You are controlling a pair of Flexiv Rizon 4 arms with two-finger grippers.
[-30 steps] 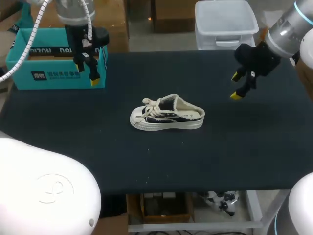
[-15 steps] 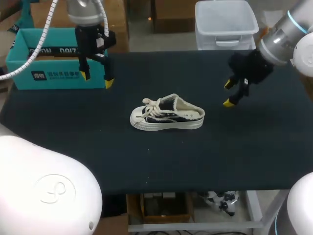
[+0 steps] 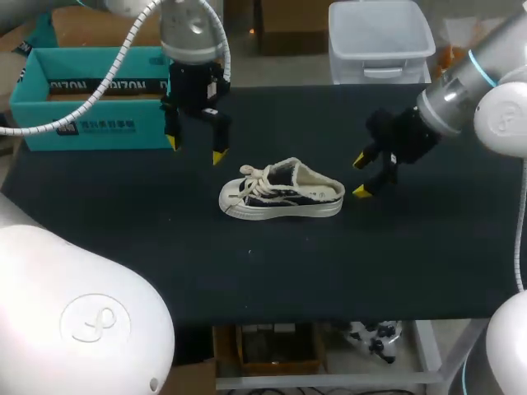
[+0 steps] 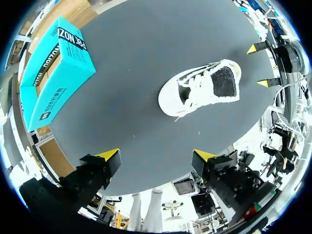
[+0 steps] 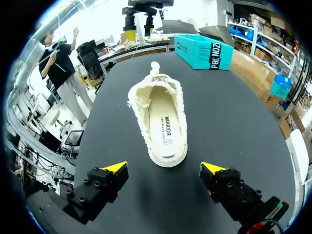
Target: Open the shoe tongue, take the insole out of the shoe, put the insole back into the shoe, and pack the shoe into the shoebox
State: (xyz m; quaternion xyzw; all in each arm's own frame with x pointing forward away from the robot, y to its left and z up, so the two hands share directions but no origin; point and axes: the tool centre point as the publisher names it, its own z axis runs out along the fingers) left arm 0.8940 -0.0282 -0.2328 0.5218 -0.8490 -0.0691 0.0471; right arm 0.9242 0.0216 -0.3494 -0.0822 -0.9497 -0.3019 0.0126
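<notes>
A small white and dark sneaker (image 3: 280, 191) lies on its sole in the middle of the black table (image 3: 428, 247), toe and laces to the left, heel to the right. My left gripper (image 3: 195, 149) hangs open just behind and left of the toe. In the left wrist view the sneaker (image 4: 200, 90) lies ahead of the open left gripper (image 4: 157, 155). My right gripper (image 3: 360, 175) is open, right beside the heel. In the right wrist view the right gripper (image 5: 164, 168) faces the heel of the sneaker (image 5: 163, 119), and the cream insole (image 5: 164, 127) lies inside it. The teal shoebox (image 3: 90, 99) stands at the back left.
A clear plastic bin (image 3: 380, 37) stands behind the table's far edge at the right. The shoebox (image 4: 56, 73) lies well to one side of the left gripper, and the shoebox (image 5: 204, 51) shows far beyond the toe in the right wrist view.
My left gripper has moved right from the shoebox toward the toe of the sneaker. My right gripper has moved left and down to the heel. The sneaker has not moved.
</notes>
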